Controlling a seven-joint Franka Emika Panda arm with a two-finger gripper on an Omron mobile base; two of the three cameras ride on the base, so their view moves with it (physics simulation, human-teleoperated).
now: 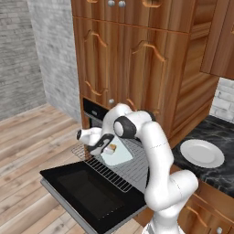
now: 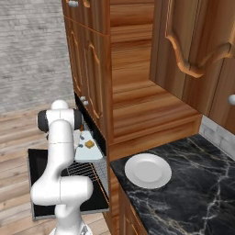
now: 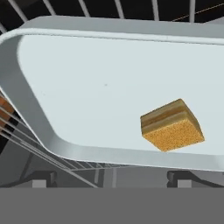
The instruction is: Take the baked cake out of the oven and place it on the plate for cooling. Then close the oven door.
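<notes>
A: Item one, far left of the left base view?

B: The oven door (image 1: 91,194), black with a dark glass window, dropped flat and fully open, reaching toward the wood floor (image 1: 32,137).

A: Next along?

B: The wire rack (image 1: 132,171), drawn out over the door. On it lies a pale grey tray (image 1: 119,155) with rounded corners and a raised rim.

A: Contents of the tray?

B: The baked cake (image 3: 172,125), one small golden-orange square block with layered sides. In the hand view it sits toward the tray's near right corner, clear of the rim. In the right base view the same block (image 2: 89,144) rests on the tray just beside the oven opening.

A: The gripper?

B: The gripper (image 1: 104,147) hangs over the tray, close above the cake. Its two finger tips show at the bottom of the hand view, set well apart, spread wide, with nothing between them.

A: Behind that?

B: The oven (image 1: 93,114), black, built into brown wood cabinets (image 1: 132,59).

A: Right end of the list?

B: The tabletop (image 2: 193,183), black marble with pale veins. The plate (image 2: 148,170), round, plain white, lies near the tabletop's left edge, bare. In the left base view the plate (image 1: 202,153) is to the right of the arm.
</notes>
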